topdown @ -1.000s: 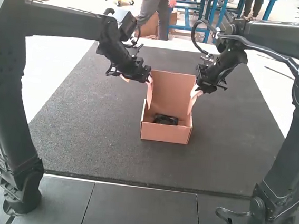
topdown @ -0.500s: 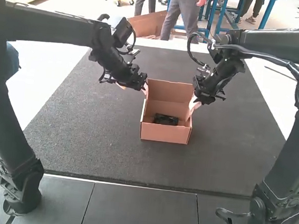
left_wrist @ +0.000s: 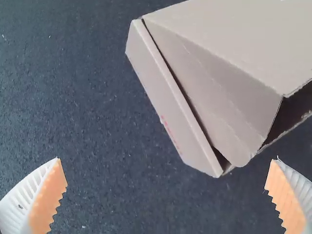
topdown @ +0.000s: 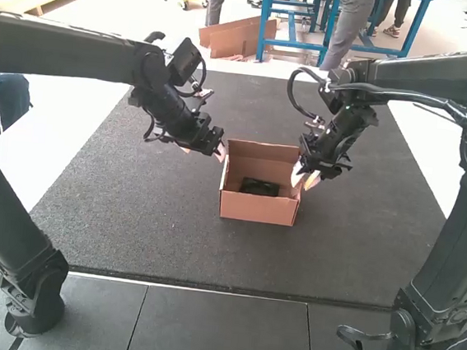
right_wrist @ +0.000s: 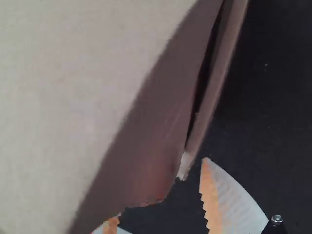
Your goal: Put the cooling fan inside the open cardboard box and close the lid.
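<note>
The open cardboard box (topdown: 259,206) stands at the middle of the black mat, with the black cooling fan (topdown: 259,186) lying inside it. Its lid (topdown: 262,151) leans forward from the back edge, partly lowered over the opening. My left gripper (topdown: 214,148) hangs at the lid's left corner, open; in the left wrist view its orange-padded fingers (left_wrist: 46,200) spread wide below the lid's corner (left_wrist: 219,73) without touching it. At the lid's right side is my right gripper (topdown: 307,180), open, with the edge of the lid's side flap (right_wrist: 156,161) between its fingers (right_wrist: 224,200).
The black mat (topdown: 133,182) covers most of the table, with bare mat on all sides of the box. Grey table panels (topdown: 218,331) run along the front edge by the arm bases.
The lid has swung from nearly upright down toward the box opening. Both grippers have come down and forward with it, staying at its left and right sides.
</note>
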